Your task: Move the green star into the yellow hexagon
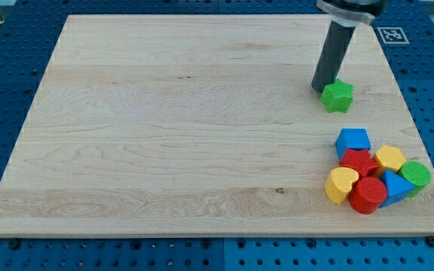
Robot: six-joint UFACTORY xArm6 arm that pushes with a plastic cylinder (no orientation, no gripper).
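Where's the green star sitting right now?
The green star lies on the board's right side toward the view's top, alone, with my tip touching its left edge. The block cluster with the yellow hexagon lies below it.

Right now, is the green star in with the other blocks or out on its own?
Out: the green star sits apart above the cluster, my tip at its left.

Eight blocks, one board (164,150), one rod.
We count two of each colour: green star (337,96) just beside our tip (321,90), with green cylinder (415,175), nearer blue block (353,141), farther blue block (395,188), red block (359,162), red cylinder (368,196), yellow hexagon (389,158) and yellow heart (342,184) clustered well apart from it.
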